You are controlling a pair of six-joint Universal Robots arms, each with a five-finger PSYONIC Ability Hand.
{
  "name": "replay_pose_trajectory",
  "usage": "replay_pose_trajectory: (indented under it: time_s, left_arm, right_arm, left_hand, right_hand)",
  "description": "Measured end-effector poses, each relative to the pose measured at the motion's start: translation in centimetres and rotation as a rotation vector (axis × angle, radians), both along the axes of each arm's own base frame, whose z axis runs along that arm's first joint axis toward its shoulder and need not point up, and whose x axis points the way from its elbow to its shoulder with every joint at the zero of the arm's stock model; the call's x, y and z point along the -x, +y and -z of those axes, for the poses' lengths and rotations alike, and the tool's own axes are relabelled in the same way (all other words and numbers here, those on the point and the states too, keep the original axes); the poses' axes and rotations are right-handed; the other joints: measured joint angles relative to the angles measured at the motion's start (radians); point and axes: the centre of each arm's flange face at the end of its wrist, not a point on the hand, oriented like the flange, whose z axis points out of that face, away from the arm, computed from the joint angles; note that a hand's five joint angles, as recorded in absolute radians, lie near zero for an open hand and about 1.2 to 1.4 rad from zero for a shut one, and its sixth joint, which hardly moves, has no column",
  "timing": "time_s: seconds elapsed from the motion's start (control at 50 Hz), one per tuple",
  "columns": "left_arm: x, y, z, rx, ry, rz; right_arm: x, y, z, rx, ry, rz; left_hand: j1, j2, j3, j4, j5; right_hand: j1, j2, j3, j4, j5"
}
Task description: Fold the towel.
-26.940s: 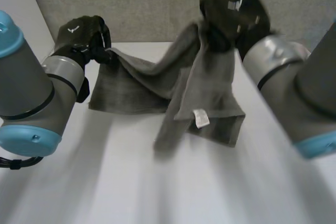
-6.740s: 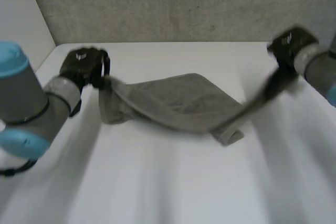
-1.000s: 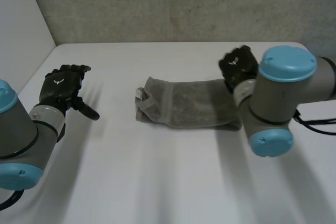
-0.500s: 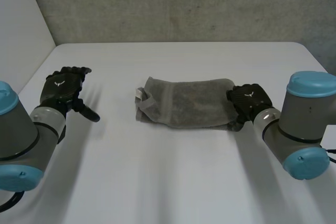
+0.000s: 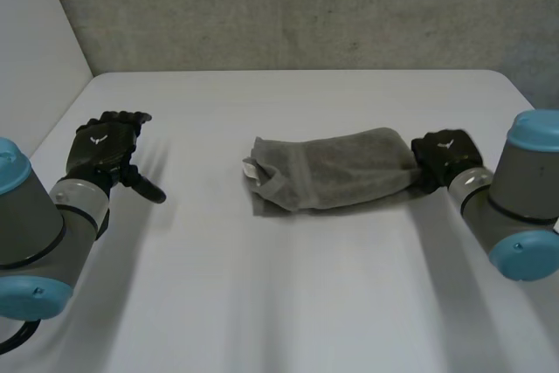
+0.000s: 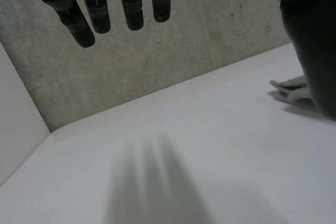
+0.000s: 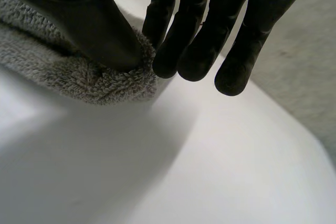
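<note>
towel (image 5: pixel 336 172) lies on white table (image 5: pixel 288 303) before grey concrete wall (image 5: pixel 306 6).

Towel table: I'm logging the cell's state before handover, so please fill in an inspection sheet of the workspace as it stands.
Surface: white table, no marks seen.
Job's things: grey towel, folded into a long band, lying mid-table; white label at its end nearer the left arm.
Clutter: nothing seen.
Hands: left hand open, apart from the towel, holding nothing; right hand pinches the towel's other end between thumb and fingers.
Cables: nothing seen on the tabletop.
Surroundings: grey wall behind the table; white panel on the left-arm side.
</note>
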Motion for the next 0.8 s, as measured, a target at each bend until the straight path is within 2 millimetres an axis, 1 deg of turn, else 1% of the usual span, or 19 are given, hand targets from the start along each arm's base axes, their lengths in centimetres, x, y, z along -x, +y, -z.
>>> replay_pose_trajectory:
  time_s: [0.02,0.06,0.14,0.18,0.2,0.26,0.3,0.32,0.38,0.4,0.42,0.48,0.52,0.56,0.58,0.6,0.64,0.72,0.8]
  left_arm:
    - [0.0,0.0,0.0,0.0,0.0,0.0]
    - [0.0,0.0,0.0,0.001,0.0,0.0]
    - [0.0,0.0,-0.1,0.003,0.001,0.001]
    - [0.1,0.0,-0.2,0.005,0.001,0.001]
    - [0.1,0.0,-0.2,0.006,0.002,0.001]
    - [0.1,0.0,-0.4,0.011,0.003,0.002]
    - [0.2,-0.1,-0.5,0.018,0.005,0.004]
    - [0.2,-0.1,-0.6,0.019,0.006,0.004]
    - [0.6,-0.3,-1.1,0.039,0.01,0.011]
    - [0.8,-0.4,-1.4,0.047,0.013,0.016]
    - [0.8,-0.4,-1.5,0.051,0.014,0.018]
    - [1.6,-0.5,-2.3,0.079,0.022,0.036]
    - [2.0,-0.6,-2.8,0.094,0.028,0.048]
    - [2.8,-0.6,-3.5,0.118,0.041,0.068]
    - [3.0,-0.6,-3.7,0.122,0.045,0.072]
    - [3.5,-0.6,-4.1,0.135,0.057,0.084]
    - [4.3,-0.8,-4.9,0.154,0.082,0.1]
    - [5.6,-1.1,-5.8,0.17,0.133,0.127]
    - [7.9,-1.1,-6.4,0.152,0.181,0.176]
  right_arm:
    - [0.1,-0.1,-0.3,0.01,0.004,0.004]
    - [0.4,-0.5,-1.8,0.062,0.028,0.014]
    - [0.0,-1.0,-4.1,0.145,0.055,0.011]
    - [-1.1,-0.8,-5.6,0.197,0.061,-0.015]
    - [-1.4,-0.7,-5.8,0.207,0.06,-0.024]
    - [-4.6,0.7,-6.8,0.253,0.051,-0.107]
    - [-7.6,2.5,-6.7,0.265,0.045,-0.192]
    - [-8.4,3.0,-6.5,0.266,0.045,-0.215]
    - [-12.8,6.8,-4.6,0.25,0.07,-0.364]
    - [-13.8,8.0,-3.7,0.24,0.09,-0.408]
    - [-14.3,8.6,-3.2,0.233,0.102,-0.431]
    - [-15.9,11.5,-0.3,0.205,0.19,-0.544]
    - [-16.1,12.4,0.8,0.196,0.232,-0.58]
    - [-16.1,13.1,1.6,0.191,0.278,-0.611]
    - [-16.1,13.2,1.7,0.191,0.284,-0.614]
    - [-15.9,13.2,1.7,0.193,0.292,-0.615]
    - [-15.5,12.9,1.0,0.197,0.285,-0.601]
    - [-14.3,11.9,-1.3,0.2,0.218,-0.546]
    - [-12.2,10.8,-5.0,0.202,0.089,-0.46]
  left_hand:
    - [0.0,0.0,0.0,0.0,0.0]
    - [0.0,0.0,0.0,0.0,0.0]
    - [0.0,0.0,0.0,0.0,0.0]
    - [0.0,0.0,0.0,0.0,0.0]
    - [0.0,0.0,0.0,0.0,0.0]
    - [0.0,0.0,0.0,0.0,0.0]
    - [0.0,0.0,0.0,0.0,0.0]
    - [0.0,0.0,0.0,0.0,0.0]
    - [0.0,0.0,-0.001,0.0,0.0]
    - [0.0,0.0,-0.002,0.0,0.0]
    - [0.0,0.0,-0.003,0.0,0.0]
    - [0.0,0.0,-0.003,0.0,0.0]
    - [0.0,0.0,-0.003,0.0,0.0]
    - [-0.001,0.0,-0.003,0.0,0.0]
    - [-0.001,0.0,-0.003,0.0,0.0]
    - [-0.001,0.0,-0.003,0.0,0.0]
    - [-0.002,0.0,-0.003,0.0,0.0]
    - [-0.002,-0.004,-0.003,0.0,0.0]
    - [-0.002,-0.004,-0.003,0.0,0.0]
  right_hand:
    - [0.0,0.0,0.0,0.0,0.0]
    - [0.0,0.0,0.002,0.0,0.0]
    - [0.005,0.0,0.003,0.0,0.0]
    - [0.011,0.0,0.003,0.0,0.0]
    - [0.014,0.0,0.003,0.0,0.0]
    - [0.016,0.0,0.003,0.0,0.0]
    - [0.016,0.0,0.004,0.0,0.0]
    - [0.016,0.0,0.004,0.0,0.0]
    - [0.023,0.005,0.004,0.0,0.0]
    - [0.024,0.006,0.004,0.0,0.0]
    - [0.024,0.006,0.004,0.0,0.0]
    - [0.025,0.006,0.004,0.0,0.0]
    - [-0.063,-0.107,-0.105,-0.109,-0.093]
    - [-0.442,-0.486,-0.483,-0.486,-0.5]
    - [-0.565,-0.581,-0.583,-0.586,-0.603]
    - [-0.756,-0.798,-0.78,-0.782,-0.811]
    - [-0.956,-1.031,-1.028,-1.028,-1.054]
    - [-1.026,-1.094,-1.101,-1.087,-1.095]
    - [-1.034,-1.094,-1.101,-1.087,-1.095]
